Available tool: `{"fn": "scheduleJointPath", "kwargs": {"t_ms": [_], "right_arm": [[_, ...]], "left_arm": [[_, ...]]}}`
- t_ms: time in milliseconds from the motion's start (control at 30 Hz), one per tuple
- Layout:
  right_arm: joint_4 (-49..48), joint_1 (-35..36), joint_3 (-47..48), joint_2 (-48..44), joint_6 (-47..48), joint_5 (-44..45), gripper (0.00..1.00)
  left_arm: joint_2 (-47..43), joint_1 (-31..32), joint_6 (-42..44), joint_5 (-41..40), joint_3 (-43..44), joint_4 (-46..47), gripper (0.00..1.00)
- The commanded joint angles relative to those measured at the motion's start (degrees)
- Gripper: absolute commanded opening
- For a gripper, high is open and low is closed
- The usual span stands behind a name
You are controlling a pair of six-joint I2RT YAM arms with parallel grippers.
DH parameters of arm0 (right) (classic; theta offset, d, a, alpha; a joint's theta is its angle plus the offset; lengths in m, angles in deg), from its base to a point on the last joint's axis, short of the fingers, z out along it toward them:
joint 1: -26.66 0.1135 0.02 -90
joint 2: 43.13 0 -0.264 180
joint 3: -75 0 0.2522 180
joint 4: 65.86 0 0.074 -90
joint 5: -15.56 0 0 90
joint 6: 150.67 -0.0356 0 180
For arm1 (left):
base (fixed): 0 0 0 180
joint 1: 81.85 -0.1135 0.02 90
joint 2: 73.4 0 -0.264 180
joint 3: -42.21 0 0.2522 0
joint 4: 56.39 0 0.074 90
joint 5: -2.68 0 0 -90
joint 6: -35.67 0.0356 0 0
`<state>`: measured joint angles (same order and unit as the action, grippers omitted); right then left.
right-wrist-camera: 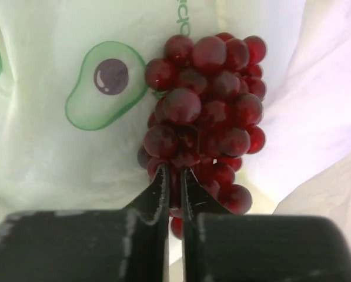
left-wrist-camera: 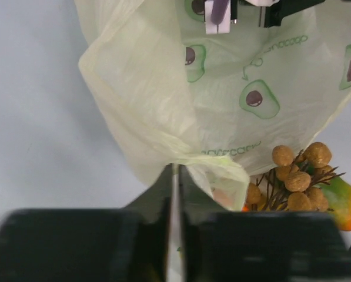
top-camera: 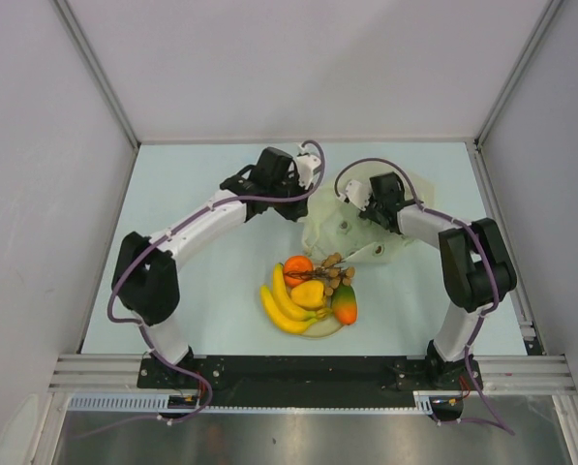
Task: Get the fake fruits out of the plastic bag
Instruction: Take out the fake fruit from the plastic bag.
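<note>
Right gripper [right-wrist-camera: 173, 176] at the grapes [right-wrist-camera: 204, 117], left gripper [left-wrist-camera: 175, 176] on the plastic bag [left-wrist-camera: 163, 88]
Right jaws pressed almost together at the cluster's near edge; I cannot tell whether a stem is caught. Left pinches a bag fold, I judge to anchor it. Grapes lie among bag folds, beyond the plate [top-camera: 325, 330] holding bananas [top-camera: 284, 305]

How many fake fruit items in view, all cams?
6. Banana bunch, orange, yellow lumpy fruit, mango and brown stemmed cluster piled together beside the bag; grape bunch against the bag, right wrist view. More may be hidden inside it.
</note>
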<state>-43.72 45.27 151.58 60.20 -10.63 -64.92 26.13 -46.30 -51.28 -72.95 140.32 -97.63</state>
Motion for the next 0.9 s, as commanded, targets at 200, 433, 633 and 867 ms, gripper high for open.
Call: {"fn": "scheduleJointPath", "kwargs": {"t_ms": [200, 433, 633, 867], "right_arm": [[4.79, 1.42, 13.1, -1.72, -3.53, -11.7, 0.0], [10.51, 4.59, 22.42, -3.74, -9.16, -17.78, 0.0], [19.47, 5.64, 25.15, -10.58, -11.11, -23.05, 0.0], [29.49, 11.0, 25.06, -21.04, -9.97, -24.37, 0.0]], "left_arm": [[5.32, 0.13, 2.22, -3.38, 15.3, 0.86, 0.0], [9.81, -1.1, 6.26, -9.88, 26.55, 1.55, 0.0], [11.48, -5.13, 7.94, -13.41, 30.6, 3.32, 0.0], [11.04, -6.81, 7.58, -13.14, 28.15, 3.05, 0.26]]}}
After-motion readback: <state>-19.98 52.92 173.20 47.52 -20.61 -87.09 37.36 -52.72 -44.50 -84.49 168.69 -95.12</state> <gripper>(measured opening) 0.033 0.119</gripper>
